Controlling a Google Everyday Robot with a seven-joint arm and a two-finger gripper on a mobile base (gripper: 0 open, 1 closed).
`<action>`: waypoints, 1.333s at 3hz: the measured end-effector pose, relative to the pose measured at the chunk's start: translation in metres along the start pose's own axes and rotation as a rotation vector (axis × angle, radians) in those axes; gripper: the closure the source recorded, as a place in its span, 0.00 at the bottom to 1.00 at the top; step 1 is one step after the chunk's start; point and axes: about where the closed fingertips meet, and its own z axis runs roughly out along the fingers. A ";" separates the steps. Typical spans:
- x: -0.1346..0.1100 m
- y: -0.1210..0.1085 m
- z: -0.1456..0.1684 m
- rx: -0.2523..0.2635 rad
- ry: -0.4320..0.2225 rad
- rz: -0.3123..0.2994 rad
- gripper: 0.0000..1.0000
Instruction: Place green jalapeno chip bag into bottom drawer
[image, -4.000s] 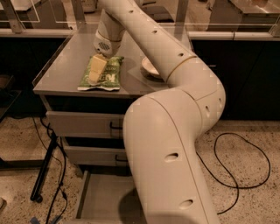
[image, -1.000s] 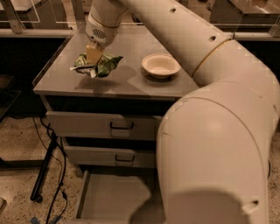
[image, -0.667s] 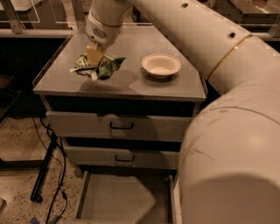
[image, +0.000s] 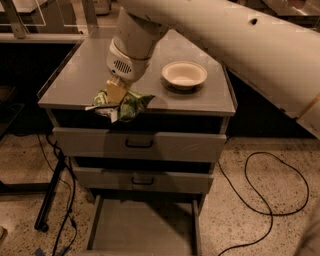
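Observation:
The green jalapeno chip bag (image: 125, 106) hangs crumpled in my gripper (image: 116, 93), held in the air at the cabinet top's front edge, left of centre. The gripper's yellowish fingers (image: 116, 91) are shut on the bag's top. The bottom drawer (image: 142, 227) is pulled open below, its flat grey floor bare. The white arm runs in from the upper right and covers the top right of the view.
A cream round bowl (image: 184, 74) sits on the grey cabinet top (image: 80, 75), right of the gripper. Two upper drawers with dark handles (image: 139, 144) are closed. A black cable (image: 270, 200) loops on the floor at right; a black stand leg (image: 50, 195) stands at left.
The gripper has carried the bag off the cabinet top, forward to its front edge and rightward. The bowl has not moved.

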 end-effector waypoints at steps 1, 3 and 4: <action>0.005 0.002 0.004 -0.004 0.008 0.003 1.00; 0.035 0.042 0.009 -0.073 0.041 0.062 1.00; 0.056 0.080 0.022 -0.140 0.059 0.104 1.00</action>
